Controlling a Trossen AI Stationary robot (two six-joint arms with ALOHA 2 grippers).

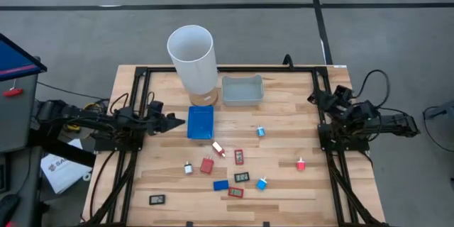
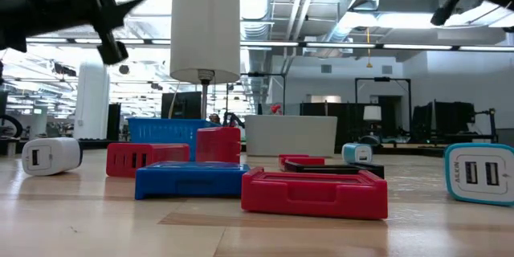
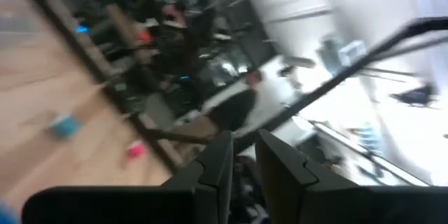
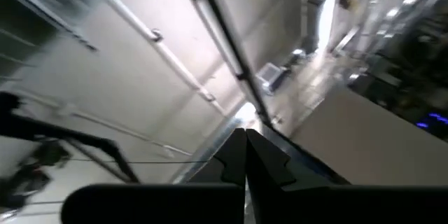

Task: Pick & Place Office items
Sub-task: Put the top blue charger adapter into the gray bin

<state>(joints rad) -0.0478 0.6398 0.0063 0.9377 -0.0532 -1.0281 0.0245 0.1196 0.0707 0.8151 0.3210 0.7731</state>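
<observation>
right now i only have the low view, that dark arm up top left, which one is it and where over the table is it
observer: it's the left arm. The left gripper hovers just left of the blue tray.
operator: holding anything
observer: no. The left wrist view shows its fingers slightly parted with nothing between them.
operator: and the right one
observer: the right gripper is shut and empty, at the right edge of the table.
</observation>
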